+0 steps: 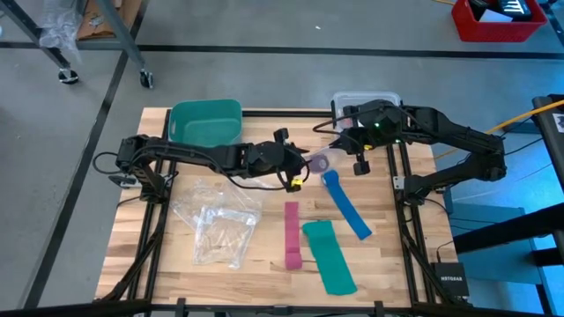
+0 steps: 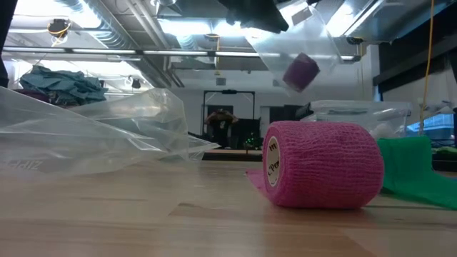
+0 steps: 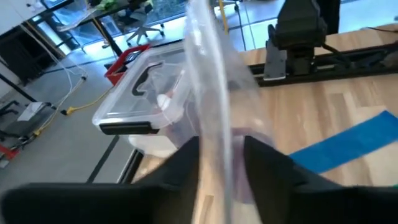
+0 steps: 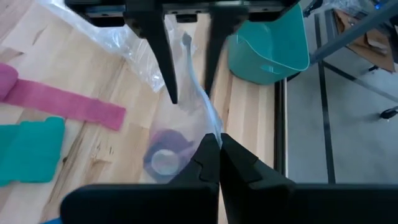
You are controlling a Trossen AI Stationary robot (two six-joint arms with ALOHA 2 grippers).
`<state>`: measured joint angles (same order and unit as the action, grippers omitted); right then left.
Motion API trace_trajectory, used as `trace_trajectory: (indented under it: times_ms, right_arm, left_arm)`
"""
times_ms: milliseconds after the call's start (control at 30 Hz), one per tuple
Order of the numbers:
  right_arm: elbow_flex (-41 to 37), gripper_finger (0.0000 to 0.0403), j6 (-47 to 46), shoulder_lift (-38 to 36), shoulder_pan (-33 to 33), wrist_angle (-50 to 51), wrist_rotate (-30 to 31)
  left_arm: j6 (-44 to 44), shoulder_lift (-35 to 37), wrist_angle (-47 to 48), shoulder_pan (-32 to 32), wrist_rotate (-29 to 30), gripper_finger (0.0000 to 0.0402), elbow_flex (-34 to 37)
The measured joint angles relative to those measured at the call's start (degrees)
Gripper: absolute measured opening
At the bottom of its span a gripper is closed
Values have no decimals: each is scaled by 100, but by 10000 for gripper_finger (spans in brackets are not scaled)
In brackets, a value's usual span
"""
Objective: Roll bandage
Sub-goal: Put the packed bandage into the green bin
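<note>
A: What have our two grippers got hold of?

B: Only the right one pinches a clear plastic bag (image 1: pixel 322 158), held up off the wooden table (image 1: pixel 176 273) between them. Our left gripper (image 1: pixel 306 161) has its fingers (image 3: pixel 180 165) still open around one edge of the film. Our right gripper (image 1: pixel 339 143) has its fingertips (image 4: pixel 207 155) pressed together on the opposite edge.

A: And the bandage?

B: The bandage (image 4: pixel 166 151) is a small purple roll inside that bag, hanging just below the right gripper's fingertips and between the two grippers. In the low view we see it (image 2: pixel 300 71) in the air, well above the tabletop, inside the film (image 2: pixel 285 50).

A: What lies around us?

B: Below the grippers, on the table, a blue strip (image 1: pixel 345 204) sits nearest. Beyond it are a pink bandage (image 1: pixel 293 234), partly unrolled with its roll (image 2: pixel 321 164) at the end, and a teal strip (image 1: pixel 330 255). A second crumpled clear bag (image 1: pixel 216 220) lies beside the left arm. A teal bin (image 1: pixel 205 121) stands behind the left gripper, and a clear lidded box (image 3: pixel 140 106) just behind the right one.
</note>
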<state>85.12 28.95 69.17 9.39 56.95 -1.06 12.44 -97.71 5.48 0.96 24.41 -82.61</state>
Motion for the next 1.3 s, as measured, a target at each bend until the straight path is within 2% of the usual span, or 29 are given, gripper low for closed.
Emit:
trace_trajectory:
  times_ms: [133,200,333,533,633,833,1033,1200,1300]
  right_arm:
    - [0,1,0,0,0,-18,0]
    - [0,1,0,0,0,-31,0]
    - [-2,14,0,0,0,-46,10]
    - [-4,57,3,4,0,-499,35]
    - [-4,83,24,4,0,-706,0]
    - [-4,128,185,4,0,-817,0]
    - [-4,149,190,4,0,-948,0]
    - [-4,151,190,4,0,-937,45]
    - [-4,151,190,4,0,-934,46]
  left_arm:
    - [416,0,-22,5,-2,25,-2]
    - [553,0,-29,3,-3,10,-2]
    - [854,12,-17,1,-1,5,-2]
    - [1015,232,98,-3,-1,1,-2]
    - [968,451,424,-54,48,1,-8]
    - [666,907,1381,-224,566,0,-11]
    - [-284,1448,2481,-587,970,0,-11]
    - [-1289,1938,3564,-962,1597,0,-11]
    - [-1915,2211,4310,-1226,1746,0,-11]
